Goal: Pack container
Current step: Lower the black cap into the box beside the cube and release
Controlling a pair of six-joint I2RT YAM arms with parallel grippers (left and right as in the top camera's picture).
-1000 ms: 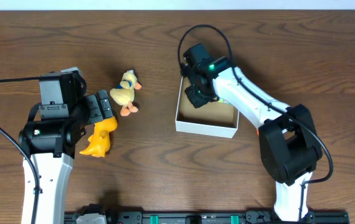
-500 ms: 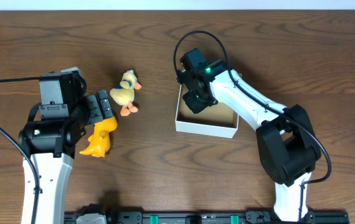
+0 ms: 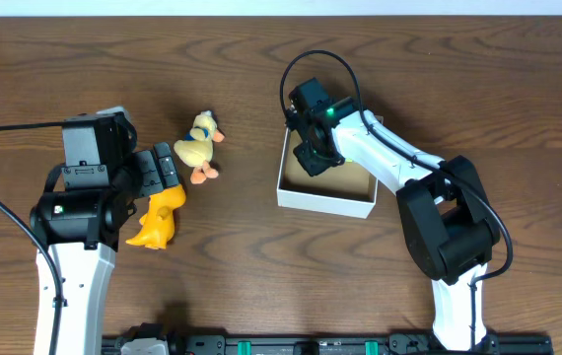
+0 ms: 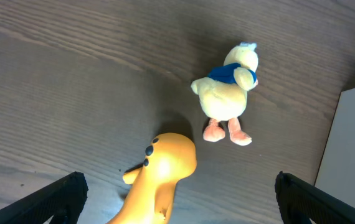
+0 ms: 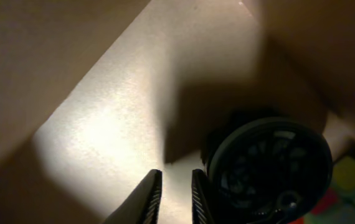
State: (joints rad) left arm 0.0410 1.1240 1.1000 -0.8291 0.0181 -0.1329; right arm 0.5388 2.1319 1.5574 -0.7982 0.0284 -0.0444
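The container (image 3: 325,202) is a shallow white box with a brown inside, right of the table's middle. My right gripper (image 3: 313,150) reaches down into its far left corner. In the right wrist view its jaws (image 5: 176,199) are almost closed and empty, just above the box floor (image 5: 115,130), next to a dark round toy (image 5: 265,165). A yellow plush duck (image 3: 198,146) with a blue scarf and an orange toy (image 3: 158,219) lie on the table at the left. My left gripper (image 3: 168,168) is open above the orange toy (image 4: 162,174), with the duck (image 4: 227,93) just beyond.
A multicoloured cube (image 5: 352,180) lies in the box beside the dark round toy. The box's white wall shows at the right edge of the left wrist view (image 4: 352,149). The table is dark wood.
My right gripper has shifted slightly and turned inside the box's far left corner. The left arm and the two toys on the table have not moved.
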